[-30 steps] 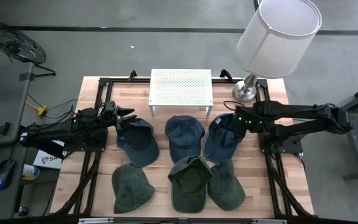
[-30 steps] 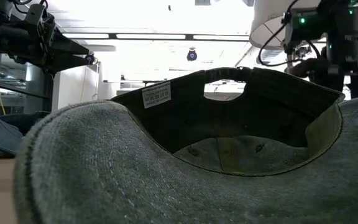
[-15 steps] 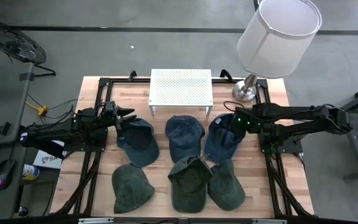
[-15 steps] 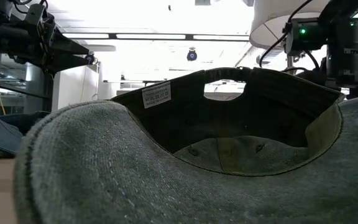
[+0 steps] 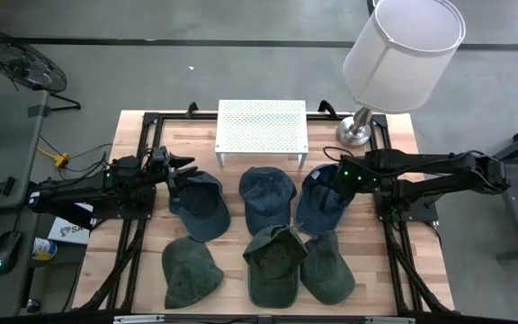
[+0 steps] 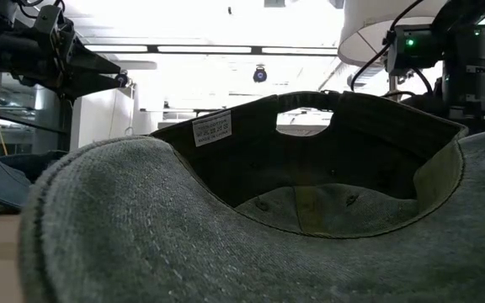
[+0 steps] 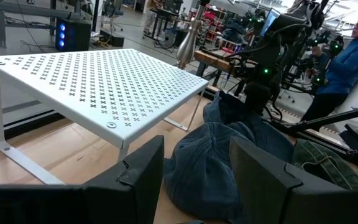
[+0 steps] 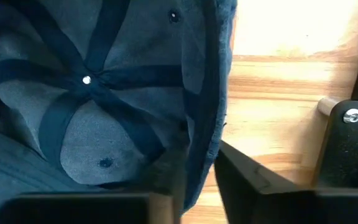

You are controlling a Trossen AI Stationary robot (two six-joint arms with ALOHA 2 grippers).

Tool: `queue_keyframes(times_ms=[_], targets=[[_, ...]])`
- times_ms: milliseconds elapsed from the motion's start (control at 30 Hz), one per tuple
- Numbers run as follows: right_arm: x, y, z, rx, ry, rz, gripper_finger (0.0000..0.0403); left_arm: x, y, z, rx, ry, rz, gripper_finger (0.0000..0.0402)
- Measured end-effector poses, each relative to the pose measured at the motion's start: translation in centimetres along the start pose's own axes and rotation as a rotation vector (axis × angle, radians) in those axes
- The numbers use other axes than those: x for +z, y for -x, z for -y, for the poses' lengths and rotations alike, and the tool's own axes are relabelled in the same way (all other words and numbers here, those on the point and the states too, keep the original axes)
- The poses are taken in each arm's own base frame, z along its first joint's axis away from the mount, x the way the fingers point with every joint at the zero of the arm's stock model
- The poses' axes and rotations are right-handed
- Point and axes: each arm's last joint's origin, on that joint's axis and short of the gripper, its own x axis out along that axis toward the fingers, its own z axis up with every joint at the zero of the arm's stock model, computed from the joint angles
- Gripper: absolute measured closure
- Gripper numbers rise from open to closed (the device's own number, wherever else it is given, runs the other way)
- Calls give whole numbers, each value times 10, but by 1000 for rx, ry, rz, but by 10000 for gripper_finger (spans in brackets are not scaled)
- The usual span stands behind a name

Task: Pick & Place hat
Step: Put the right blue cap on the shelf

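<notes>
— Gripping what, and where?

— Pinching the rim of the right-hand blue hat point(image 5: 317, 207) with the right gripper point(image 5: 337, 179), with fingers drawn together on the cloth, one inside the crown and one outside. Lying in the back row on the table point(image 5: 403, 137), near the lamp point(image 5: 401, 49).

— Worrying about anything?

— Holding only a thin fold at the very edge, so probably risking a slip once lifting. Also lying close against the middle blue hat point(image 5: 266, 200) and the green hat point(image 5: 327, 266) in front, so possibly dragging a neighbour along or snagging on it.

— And the left gripper point(image 5: 185, 171)?

— Hovering with fingers apart beside the left blue hat point(image 5: 200, 207), just waiting.
</notes>
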Motion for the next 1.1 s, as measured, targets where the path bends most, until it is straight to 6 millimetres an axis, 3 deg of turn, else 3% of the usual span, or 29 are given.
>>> queue_keyframes(times_ms=[100, 333, 733, 1100], targets=[[0, 0, 0, 0, 43, 0, 390, 0, 0, 0, 0, 0, 0, 220], [-1, 12, -6, 13, 123, 37, 398, 0, 0, 0, 0, 0, 0, 220], [-11, 91, -27, 47, 376, 306, 401, 0, 0, 0, 0, 0, 0, 220], [-41, 162, -27, 130, 711, 562, 402, 0, 0, 0, 0, 0, 0, 220]])
